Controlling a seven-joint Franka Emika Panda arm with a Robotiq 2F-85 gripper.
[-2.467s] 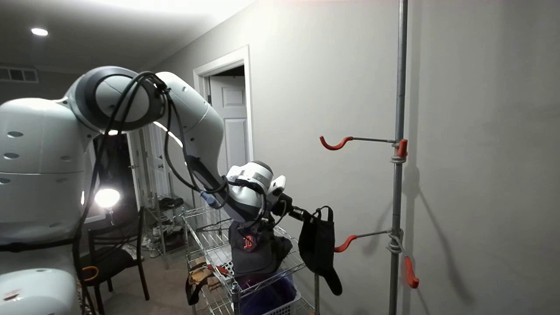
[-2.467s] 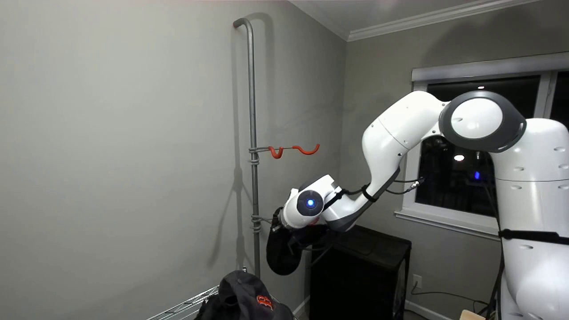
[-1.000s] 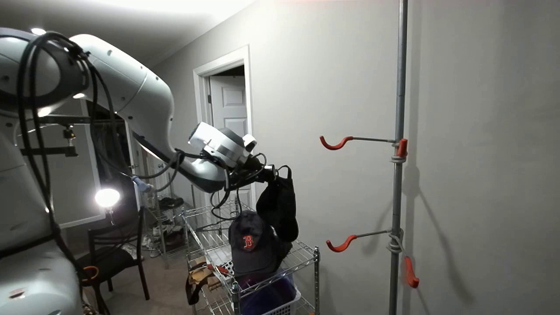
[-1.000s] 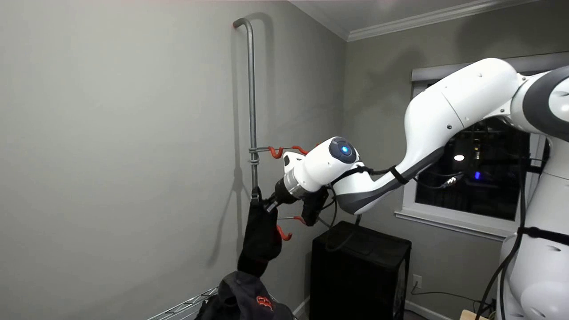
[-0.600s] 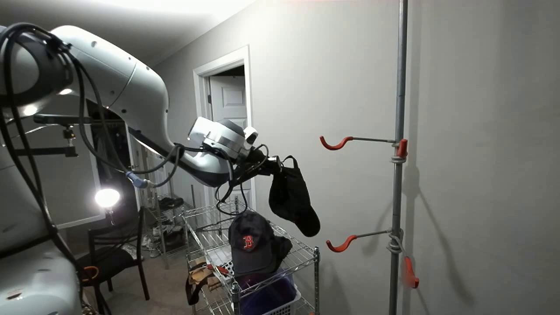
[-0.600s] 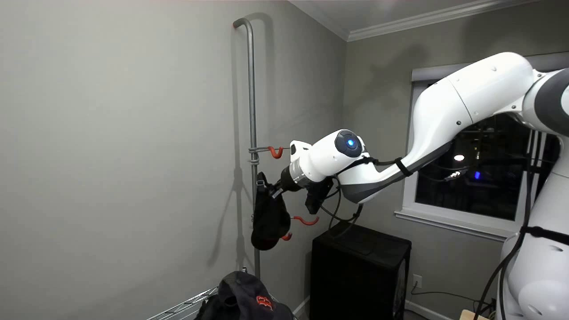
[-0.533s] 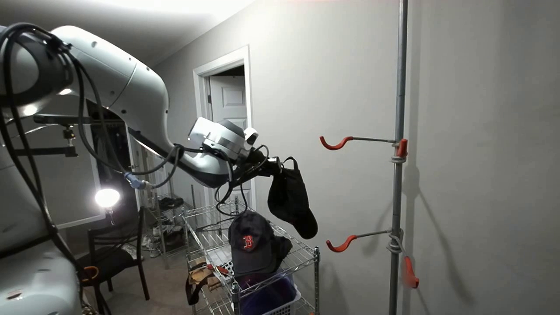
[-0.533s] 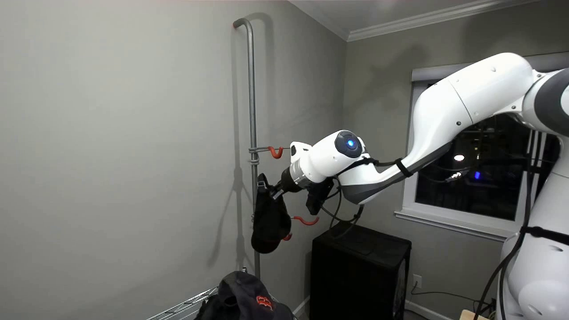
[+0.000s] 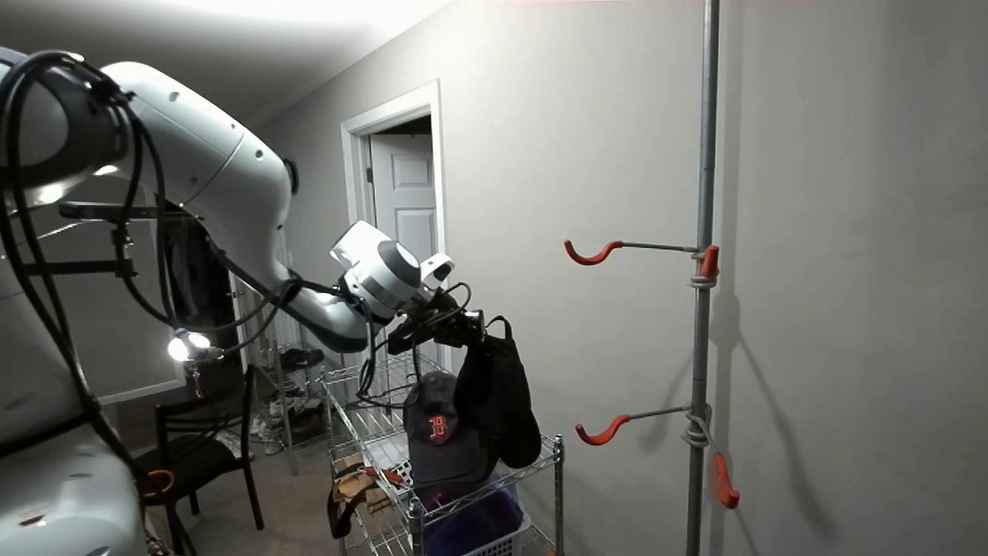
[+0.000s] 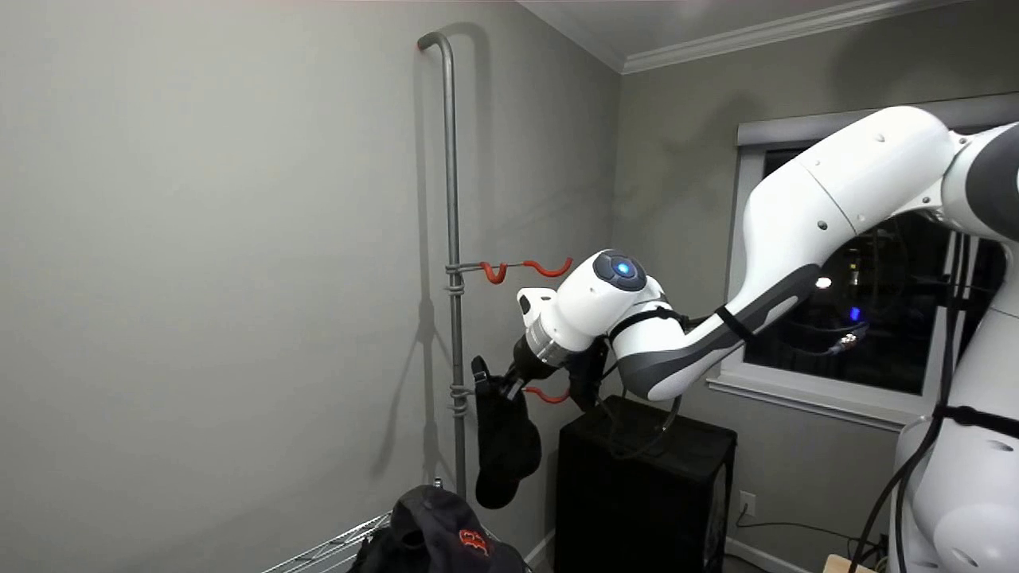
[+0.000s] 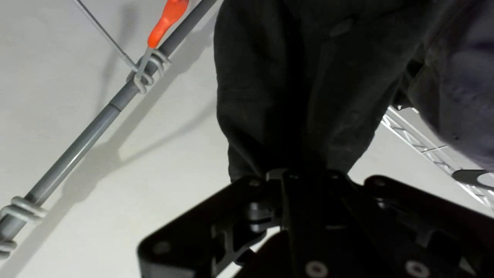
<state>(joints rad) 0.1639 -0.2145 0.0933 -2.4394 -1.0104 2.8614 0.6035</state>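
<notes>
My gripper (image 9: 475, 326) is shut on a black cap (image 9: 500, 405) near its strap end, and the cap hangs in the air with its brim down. In an exterior view the gripper (image 10: 513, 388) and the cap (image 10: 507, 450) are in front of the pole's lower hooks. In the wrist view the cap (image 11: 251, 77) fills the upper middle, pinched at the gripper (image 11: 305, 175); the fingertips are dark and partly hidden against it. A dark cap with a red B (image 9: 444, 452) sits on the wire rack, partly behind the held cap; it also shows in an exterior view (image 10: 446, 521).
A grey pole (image 9: 702, 347) by the wall carries red-tipped hooks, an upper one (image 9: 593, 253) and a lower one (image 9: 603, 432). The wire rack (image 9: 559, 494) holds a basket (image 9: 498, 544) below. A black cabinet (image 10: 645, 485) and a chair (image 9: 201, 455) stand nearby.
Since 2.5 seconds ago the gripper has carried the black cap away from the lower hook, back toward the rack. In the last half second it has lowered and tilted downward, still holding the cap.
</notes>
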